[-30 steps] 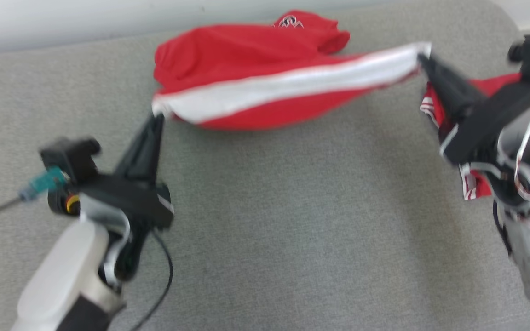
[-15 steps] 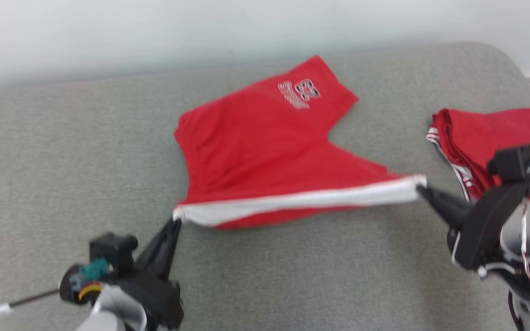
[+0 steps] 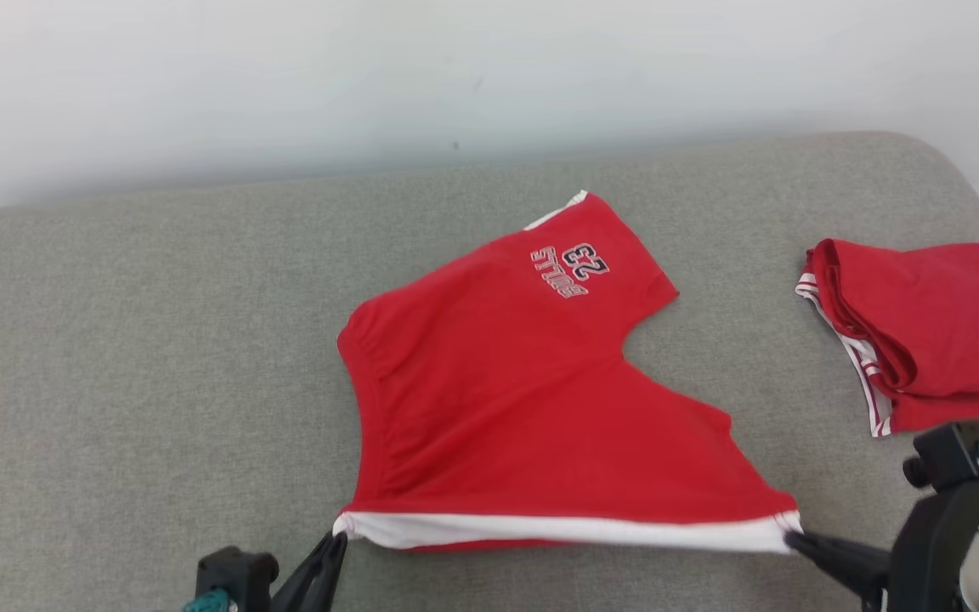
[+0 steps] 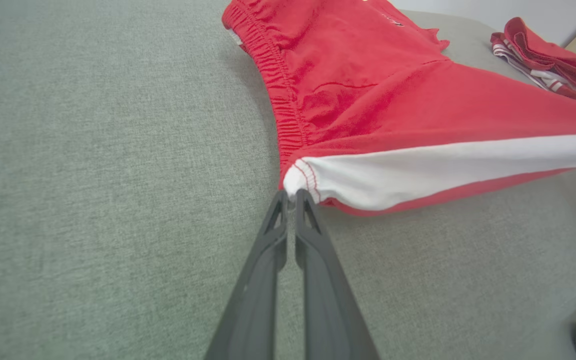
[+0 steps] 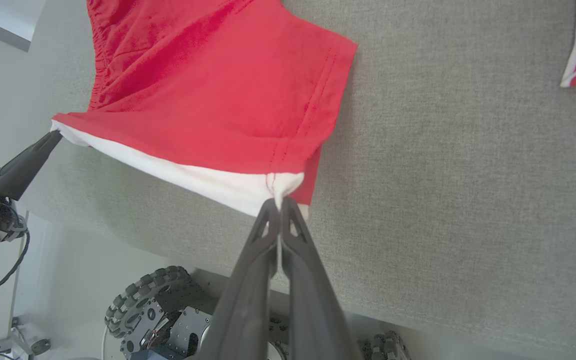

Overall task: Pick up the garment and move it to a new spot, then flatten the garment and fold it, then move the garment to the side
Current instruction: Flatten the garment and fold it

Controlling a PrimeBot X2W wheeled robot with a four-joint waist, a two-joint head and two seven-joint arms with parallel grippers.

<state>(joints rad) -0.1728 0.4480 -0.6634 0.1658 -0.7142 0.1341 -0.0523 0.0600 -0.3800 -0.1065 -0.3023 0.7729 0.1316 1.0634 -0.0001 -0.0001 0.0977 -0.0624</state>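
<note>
The garment (image 3: pixel 523 399) is a pair of red shorts with a white side stripe and printed lettering, spread on the grey cushioned surface. My left gripper (image 3: pixel 338 539) is shut on the waistband end of the white stripe (image 4: pixel 295 192). At the stripe's other end, by the leg hem, my right gripper (image 3: pixel 791 537) is shut on the corner (image 5: pixel 279 198). The white stripe is pulled taut between the two, raised slightly near the surface's near edge, while the far leg lies flat.
A second red garment (image 3: pixel 923 340), folded, lies at the right of the grey surface (image 3: pixel 116 340); it also shows in the left wrist view (image 4: pixel 548 65). A pale wall runs behind. The robot's wheeled base (image 5: pixel 153 305) sits below the near edge.
The head camera has tilted, shifting the whole picture. Both grippers drew the shorts toward the near edge and lowered them, so the bunched cloth now lies spread out.
</note>
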